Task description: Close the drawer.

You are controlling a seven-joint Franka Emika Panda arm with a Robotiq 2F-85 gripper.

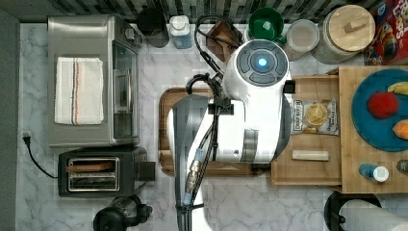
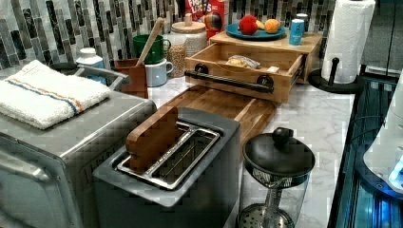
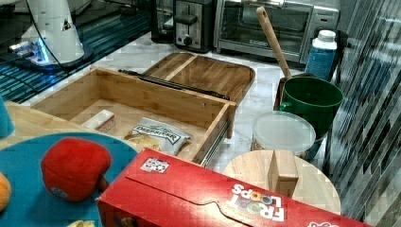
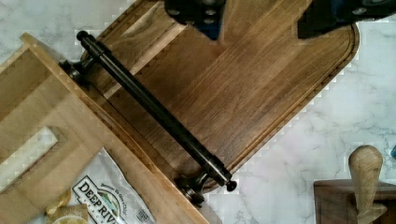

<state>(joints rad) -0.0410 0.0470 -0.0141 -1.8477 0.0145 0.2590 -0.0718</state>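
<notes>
Drawer (image 3: 142, 101): pulled fully out of its wooden stand, chip bag (image 3: 158, 135) inside, front overhanging the dark cutting board (image 4: 243, 88).
Handle (image 4: 154, 112): black bar across the drawer front.
Gripper (image 4: 259, 21): above the board, just short of the handle, fingers spread apart, holding nothing.
Advice: press squarely at the front's middle; push straight along the rails, avoiding skew.

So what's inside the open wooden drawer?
Inside the drawer lie a bag of Deep River chips and a small pale bar-shaped packet. In the top view, the white robot arm covers the drawer's front part, so anything lying there is hidden.
</notes>
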